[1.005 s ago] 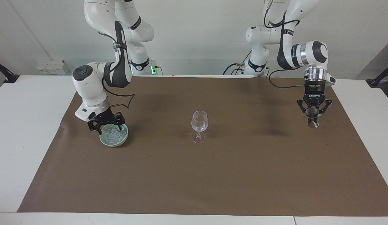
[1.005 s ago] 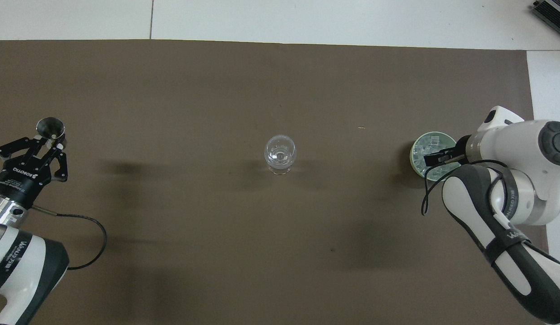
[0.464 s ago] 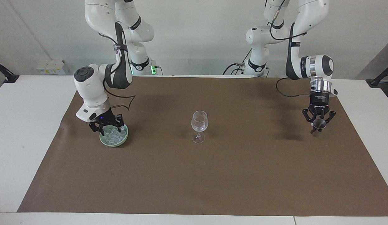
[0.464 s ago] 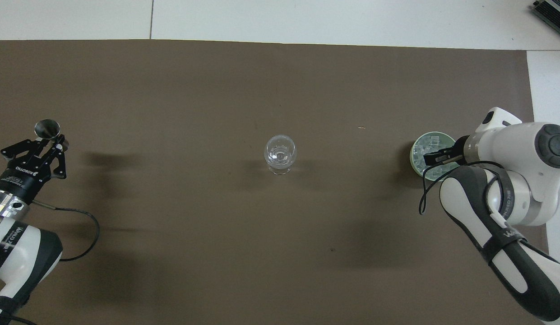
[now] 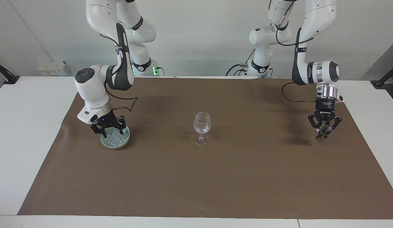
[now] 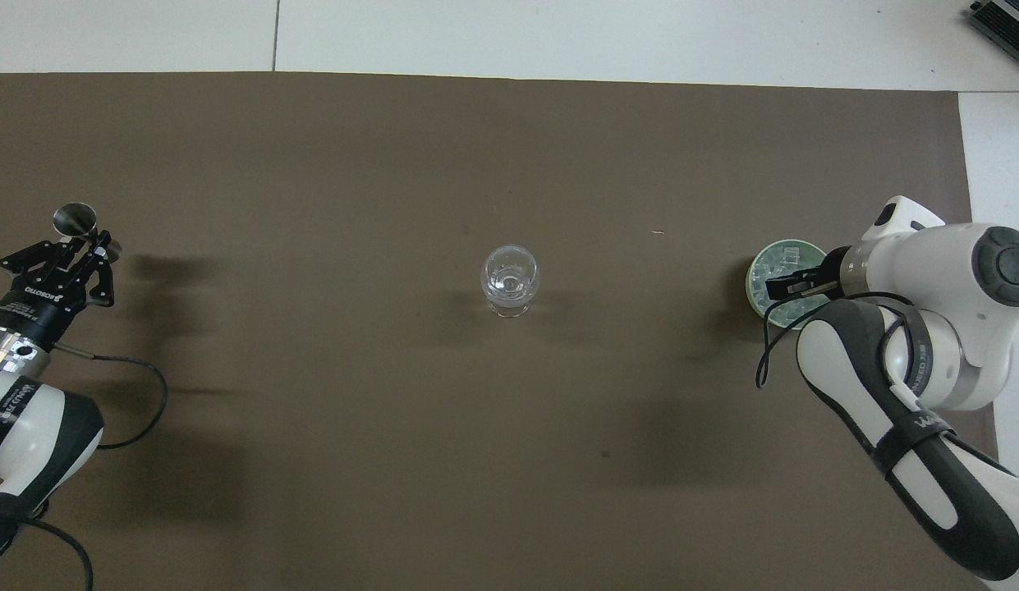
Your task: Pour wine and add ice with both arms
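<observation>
- Nearest the right arm's base, the right end effector (image 5: 109, 129) is lowered into a green bowl (image 5: 127, 138) on the brown mat (image 5: 196, 183). Whether it is spread or closed on anything cannot be told.
- The ice (image 5: 116, 137) is heaped in that bowl, right under the end effector.
- A chunk could slip out on the way up, since ice is slick and only a narrow pinch is offered. The light bowl could also be nudged or dragged along if its rim is caught.
- A clear stemmed glass (image 5: 202, 126) stands upright at the middle of the mat, well apart from both arms. It could be toppled by a careless approach, being tall on a thin stem.
- Toward the left arm's end of the bench (image 5: 25, 126), the left end effector (image 5: 323, 133) is pressed together on a small metal cup (image 5: 325, 129), held up over the mat.
- Anything in the cup could be spilled short of the glass if the cup is tipped during travel.
</observation>
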Robot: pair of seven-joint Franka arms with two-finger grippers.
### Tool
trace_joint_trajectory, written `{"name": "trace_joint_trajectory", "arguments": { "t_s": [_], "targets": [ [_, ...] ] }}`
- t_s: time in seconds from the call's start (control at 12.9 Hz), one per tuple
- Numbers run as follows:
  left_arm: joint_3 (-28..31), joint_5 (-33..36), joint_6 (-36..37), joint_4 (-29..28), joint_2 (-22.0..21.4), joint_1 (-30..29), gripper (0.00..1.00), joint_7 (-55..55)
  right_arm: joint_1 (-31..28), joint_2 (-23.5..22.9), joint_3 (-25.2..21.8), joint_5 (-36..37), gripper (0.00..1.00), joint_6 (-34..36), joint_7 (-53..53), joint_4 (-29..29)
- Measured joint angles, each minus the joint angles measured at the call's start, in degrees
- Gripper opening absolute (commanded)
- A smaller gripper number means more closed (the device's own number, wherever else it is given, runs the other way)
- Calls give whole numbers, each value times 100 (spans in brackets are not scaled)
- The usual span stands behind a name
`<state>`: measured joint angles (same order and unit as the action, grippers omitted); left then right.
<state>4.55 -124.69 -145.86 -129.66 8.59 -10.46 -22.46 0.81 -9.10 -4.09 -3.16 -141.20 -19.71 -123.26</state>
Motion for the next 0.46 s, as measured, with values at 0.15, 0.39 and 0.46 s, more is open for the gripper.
{"name": "trace_joint_trajectory", "arguments": {
  "t_s": [0.15, 0.39, 0.46],
  "targets": [
    [-2, 0, 120, 61, 142, -67, 0, -35, 12, -28, 0, -4, 70, -134, 0, -49],
    [-3, -2, 328, 94, 303, -147, 0, -196, 12, -57, 0, -7, 60, -173, 0, -69],
    [-4, -26, 383, 100, 340, -163, 0, -268, 12, -57, 0, -8, 59, -173, 0, -70]
  ]
}}
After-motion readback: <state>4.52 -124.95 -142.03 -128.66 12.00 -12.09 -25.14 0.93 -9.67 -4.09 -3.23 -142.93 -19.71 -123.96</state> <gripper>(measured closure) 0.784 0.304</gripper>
